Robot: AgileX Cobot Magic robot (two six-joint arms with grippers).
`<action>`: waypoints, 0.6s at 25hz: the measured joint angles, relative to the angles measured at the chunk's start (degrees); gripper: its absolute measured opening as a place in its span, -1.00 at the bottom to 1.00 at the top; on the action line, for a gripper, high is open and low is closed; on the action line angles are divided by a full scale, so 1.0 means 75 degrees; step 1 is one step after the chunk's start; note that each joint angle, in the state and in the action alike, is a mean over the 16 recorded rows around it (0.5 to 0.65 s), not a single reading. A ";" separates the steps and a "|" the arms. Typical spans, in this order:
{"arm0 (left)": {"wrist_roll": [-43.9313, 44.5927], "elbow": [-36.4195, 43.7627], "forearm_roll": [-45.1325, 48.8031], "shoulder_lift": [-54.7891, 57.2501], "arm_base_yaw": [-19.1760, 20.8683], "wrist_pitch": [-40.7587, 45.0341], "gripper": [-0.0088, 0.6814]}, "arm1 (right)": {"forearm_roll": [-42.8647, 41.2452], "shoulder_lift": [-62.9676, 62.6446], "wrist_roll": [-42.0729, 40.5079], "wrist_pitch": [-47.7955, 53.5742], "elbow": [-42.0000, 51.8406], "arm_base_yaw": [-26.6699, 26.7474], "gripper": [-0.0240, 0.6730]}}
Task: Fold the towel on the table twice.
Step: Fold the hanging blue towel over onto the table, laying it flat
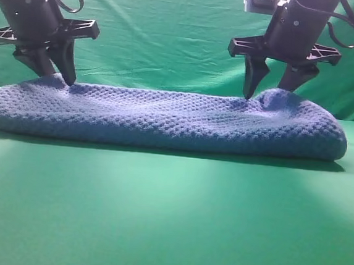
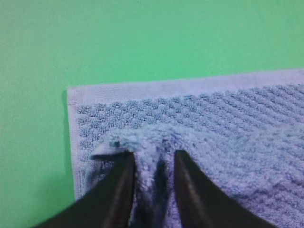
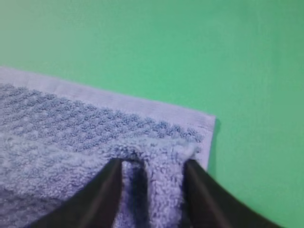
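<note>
Exterior high: both pincers spread astride towel ridges (no writing visible).

Wrinkled green backdrop cloth behind.

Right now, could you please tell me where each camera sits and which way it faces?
Exterior high: low in front, facing the backdrop; towel on table, both hands, left hand, right hand.
Left wrist: on the left arm, looking down past its fingers at a towel corner.
Right wrist: the same, fingers over the opposite corner.
All three share the towel.
</note>
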 joint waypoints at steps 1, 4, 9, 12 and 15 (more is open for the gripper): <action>0.0037 -0.0003 0.0004 -0.0037 0.0000 0.0021 -0.23 | -0.0016 -0.0036 -0.0008 0.0051 -0.0032 0.0000 0.14; 0.0142 -0.0011 0.0015 -0.0240 0.0000 0.0147 0.12 | -0.0066 -0.0212 -0.0031 0.0365 -0.0185 0.0000 0.38; 0.0274 -0.0021 0.0042 -0.0949 0.0000 0.0606 0.32 | -0.0154 -0.0749 -0.0047 0.1340 -0.0585 0.0000 0.38; 0.0308 -0.0022 0.0058 -0.1531 0.0000 0.0978 0.18 | -0.0205 -0.1228 -0.0050 0.2060 -0.0841 0.0000 0.09; 0.0320 -0.0022 0.0073 -0.2198 0.0000 0.1415 -0.10 | -0.0241 -0.1797 -0.0052 0.2803 -0.1070 0.0000 -0.26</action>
